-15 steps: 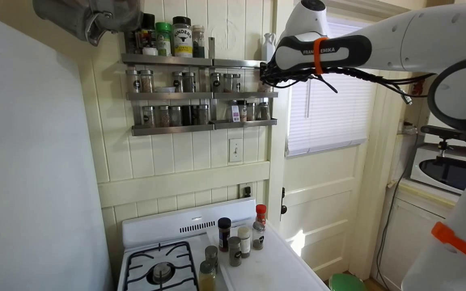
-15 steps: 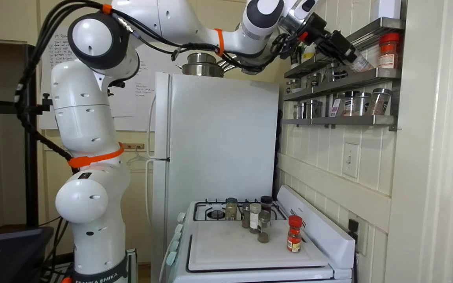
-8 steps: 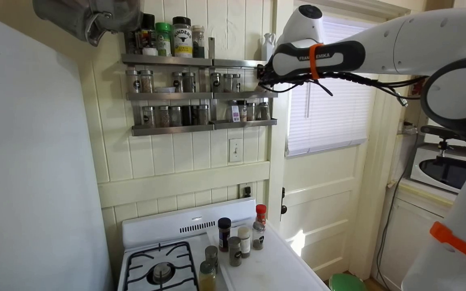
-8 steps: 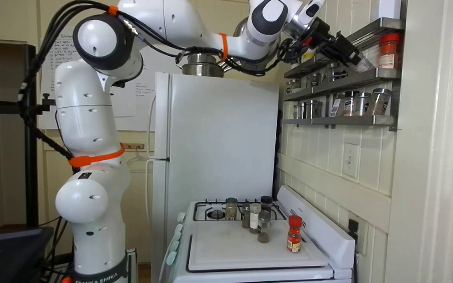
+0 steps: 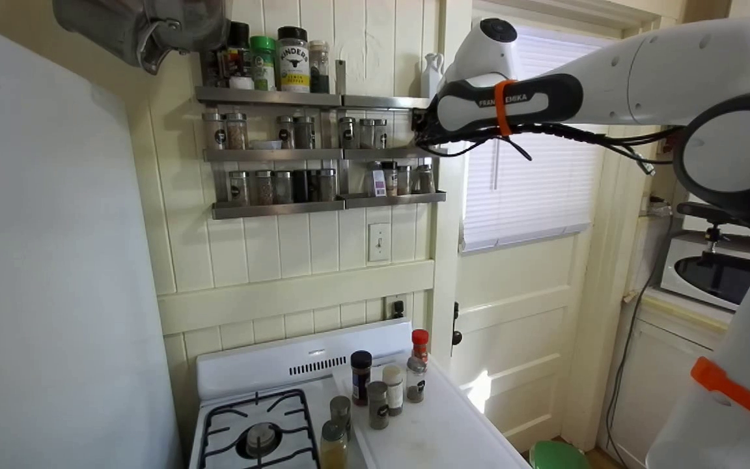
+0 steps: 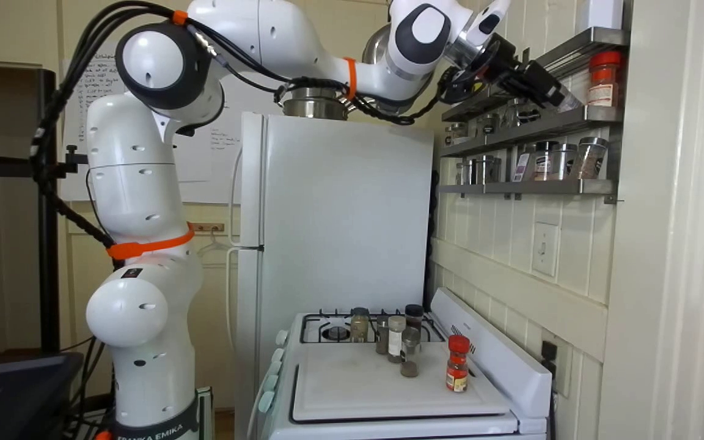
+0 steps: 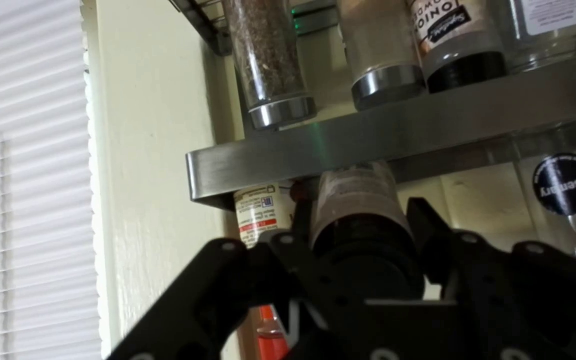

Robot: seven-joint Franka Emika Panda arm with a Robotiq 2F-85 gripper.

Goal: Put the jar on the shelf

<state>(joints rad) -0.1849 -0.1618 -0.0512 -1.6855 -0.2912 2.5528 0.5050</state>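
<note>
Tool [image 7: 363, 215] pinches clear, round, black-lidded jar [image 7: 359, 192] near top, likely for base-first seating on railed silver metal shelf [image 6: 541, 128], upper right in an exterior view.
</note>
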